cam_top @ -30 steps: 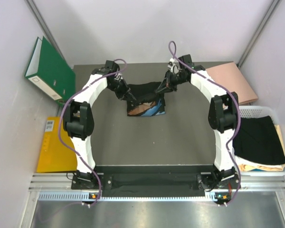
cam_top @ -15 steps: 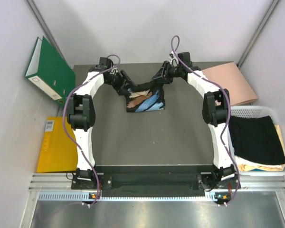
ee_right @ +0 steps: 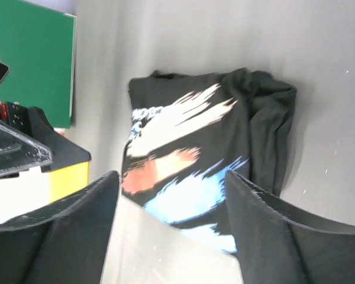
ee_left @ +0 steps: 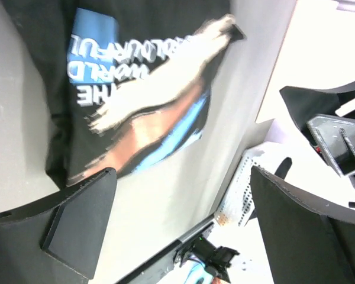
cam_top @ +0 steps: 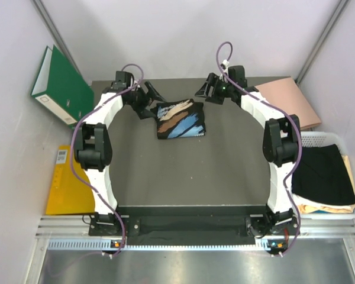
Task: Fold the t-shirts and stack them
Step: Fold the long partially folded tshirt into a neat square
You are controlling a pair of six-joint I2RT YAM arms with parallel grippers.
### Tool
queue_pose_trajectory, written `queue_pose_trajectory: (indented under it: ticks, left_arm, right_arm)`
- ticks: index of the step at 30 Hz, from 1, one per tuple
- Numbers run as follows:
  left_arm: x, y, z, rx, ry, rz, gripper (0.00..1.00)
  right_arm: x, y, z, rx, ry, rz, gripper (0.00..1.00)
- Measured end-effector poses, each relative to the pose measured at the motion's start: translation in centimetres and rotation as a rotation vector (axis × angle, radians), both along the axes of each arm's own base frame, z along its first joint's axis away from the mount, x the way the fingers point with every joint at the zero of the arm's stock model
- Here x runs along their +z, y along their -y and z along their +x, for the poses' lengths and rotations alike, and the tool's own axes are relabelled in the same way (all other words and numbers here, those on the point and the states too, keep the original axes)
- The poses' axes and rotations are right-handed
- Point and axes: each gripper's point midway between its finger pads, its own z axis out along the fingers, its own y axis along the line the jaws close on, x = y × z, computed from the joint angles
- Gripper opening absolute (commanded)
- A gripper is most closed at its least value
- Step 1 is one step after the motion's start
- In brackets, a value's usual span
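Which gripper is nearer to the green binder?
Left. The left gripper is right of the green binder; the right gripper is beyond the folded t-shirt.

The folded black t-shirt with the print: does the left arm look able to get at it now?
Probably yes. The left gripper, open, sits just beside the t-shirt, at its left edge, with nothing between them.

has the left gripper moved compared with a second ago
Yes. The left gripper has pulled back to the left, toward the green ring binder, and now sits open beside the black folded printed t-shirt.
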Motion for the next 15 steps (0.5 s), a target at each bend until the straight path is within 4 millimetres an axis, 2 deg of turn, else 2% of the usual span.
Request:
queue_pose_trajectory:
  ticks: [1, 2, 3, 6, 9, 12, 15]
  left_arm:
    - [0.6, 0.0, -0.4, -0.001, 0.021, -0.001, 0.99]
    - [1.2, -0.1, -0.6, -0.001, 0.042, -0.003, 0.99]
    - [1.7, -0.1, -0.7, -0.001, 0.064, -0.007, 0.99]
    - [2.6, 0.2, -0.4, -0.002, 0.114, -0.024, 0.99]
    - [2.1, 0.2, 0.0, 0.002, 0.113, -0.02, 0.99]
    - [0.8, -0.3, 0.2, 0.016, 0.082, 0.023, 0.99]
    - [-1.3, -1.6, 0.0, 0.031, 0.032, 0.117, 0.99]
  right_arm:
    - [0.5, 0.1, -0.5, 0.005, 0.01, 0.001, 0.36]
    - [1.0, 0.2, -1.0, 0.01, 0.018, 0.002, 0.15]
    - [1.3, 0.1, -1.5, 0.024, 0.028, 0.006, 0.02]
    - [1.6, -0.7, -2.2, 0.054, 0.023, 0.039, 0.0]
    - [0.5, -2.0, -2.9, 0.1, -0.024, 0.077, 0.0]
    - [-2.5, -3.5, -3.3, 0.139, -0.103, 0.078, 0.02]
    - [-6.0, -3.4, -4.4, 0.117, -0.202, 0.024, 0.05]
